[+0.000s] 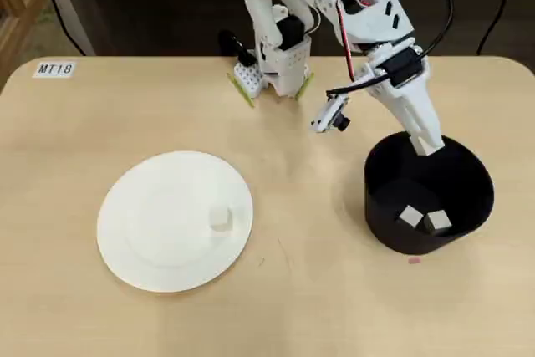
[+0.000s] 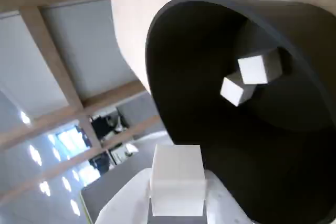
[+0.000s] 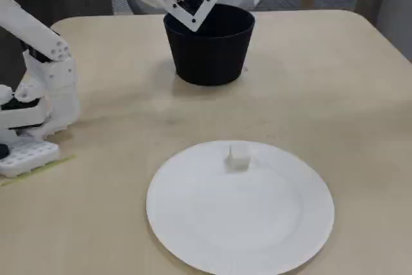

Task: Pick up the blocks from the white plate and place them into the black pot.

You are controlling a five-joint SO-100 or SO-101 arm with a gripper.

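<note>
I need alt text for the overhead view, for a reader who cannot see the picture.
A white robot arm reaches over a black pot at the right of a pale wooden table, its gripper at the pot's rim. Two blocks lie inside the pot; one more block sits on a white plate at the left.

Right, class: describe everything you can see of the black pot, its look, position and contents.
The black pot is matte, round and handleless, with tall, slightly flared walls. It stands upright on the pale wooden table, clear of the white plate. Two pale blocks lie side by side on its floor. The gripper reaches over its rim; the wrist view shows a third block in front of the camera, by the opening.
</note>
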